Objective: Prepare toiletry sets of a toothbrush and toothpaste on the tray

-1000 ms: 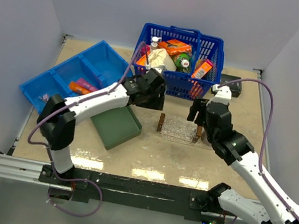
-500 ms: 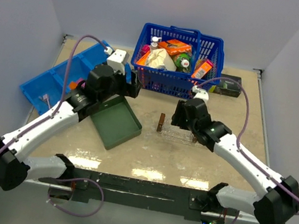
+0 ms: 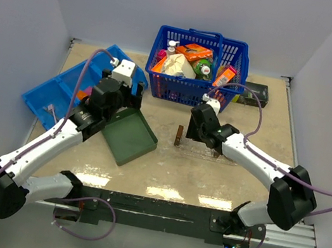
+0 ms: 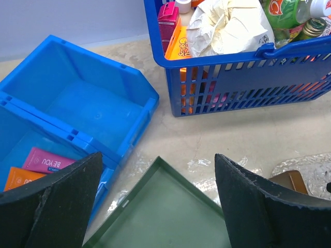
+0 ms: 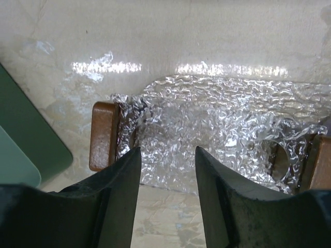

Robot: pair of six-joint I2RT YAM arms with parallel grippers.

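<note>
Left gripper [image 4: 158, 157]: we found its jaws spread wide with nothing between them, hanging over the far corner of the dark green tray [image 4: 165, 212], beside the blue divided bin [image 4: 77, 103].
Right gripper [image 5: 166, 152]: we saw its fingers [image 5: 119, 196] parted by a moderate gap and holding nothing, poised above the tray [image 5: 217, 134].
Tray: we located the clear plastic rectangle flat on the table, in front of the blue basket [image 3: 198, 69] and to the right of the dark green tray; in the right wrist view one wooden handle [image 5: 103, 135] lay just left of the finger gap, the other [image 5: 323, 163] at the picture's right edge.
Toothpaste: we noted the pink tube [image 4: 45, 160] and the orange tube [image 4: 18, 178] lying side by side in a compartment of the blue divided bin, well apart from the tray.
Tray contents: we saw no tube on the clear surface.
Basket: we observed it packed with assorted packages and bottles.
</note>
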